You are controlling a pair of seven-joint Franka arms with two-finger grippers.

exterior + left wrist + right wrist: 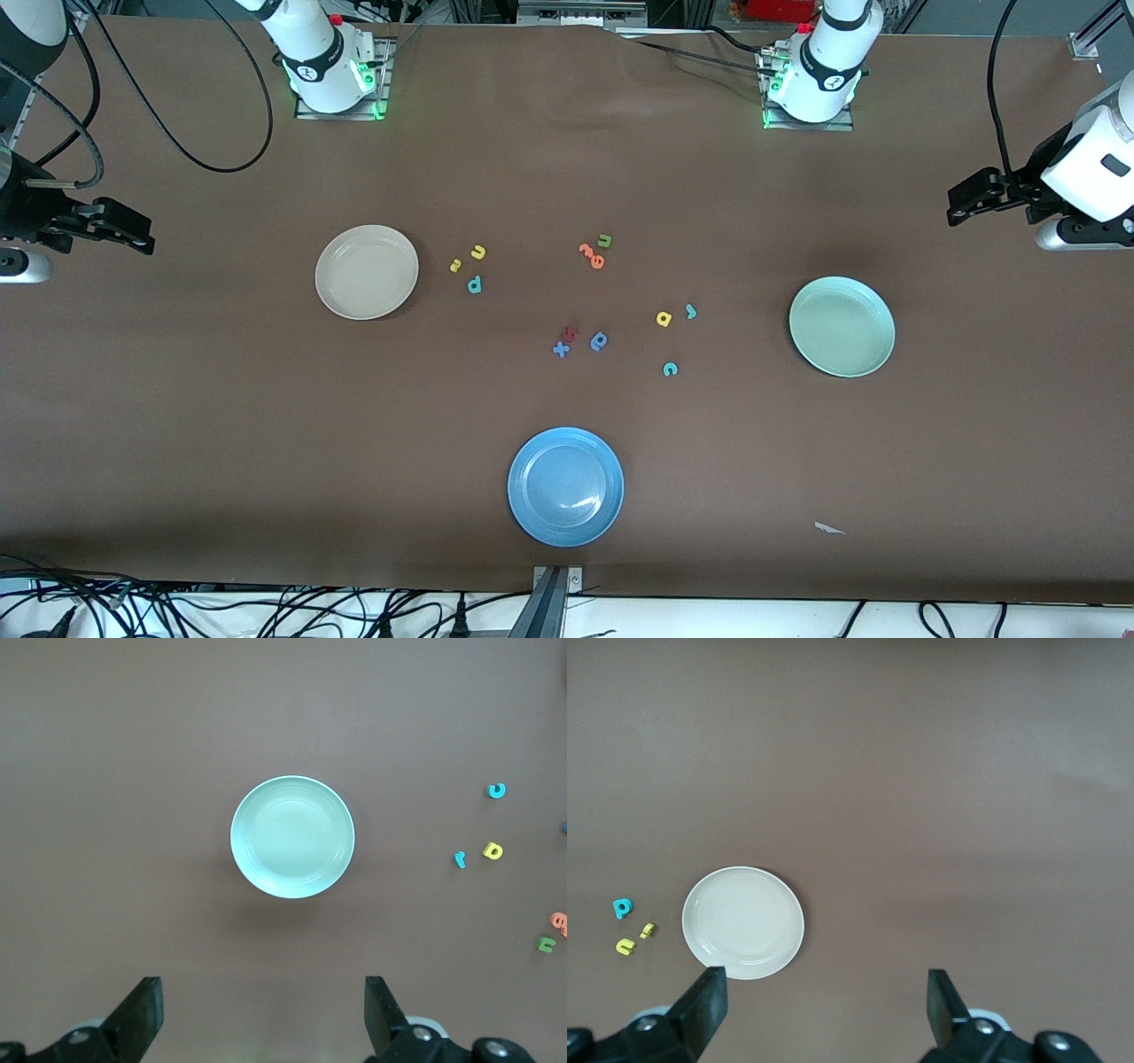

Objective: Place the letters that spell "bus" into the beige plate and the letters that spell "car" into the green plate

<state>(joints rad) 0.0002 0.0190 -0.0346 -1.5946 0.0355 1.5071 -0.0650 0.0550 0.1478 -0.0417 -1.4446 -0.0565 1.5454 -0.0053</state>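
The beige plate (366,271) (743,922) lies empty toward the right arm's end. Beside it on the table are the teal b (474,284) (622,907), yellow u (478,252) (625,946) and small yellow s (454,265) (648,929). The green plate (842,326) (292,837) lies empty toward the left arm's end. Near it lie the teal c (670,369) (497,790), yellow a (664,319) (493,850) and thin teal r (691,311) (460,858). My left gripper (955,206) (263,989) hangs open and empty over bare table at its end. My right gripper (146,235) (824,989) does the same at its own end.
A blue plate (565,486) sits near the table's front edge. Mid-table lie orange letters (591,255), a green u (604,240), a darker blue a-like letter (599,341), a blue x (561,349) and a small red letter (571,334). A paper scrap (829,529) lies near the front edge.
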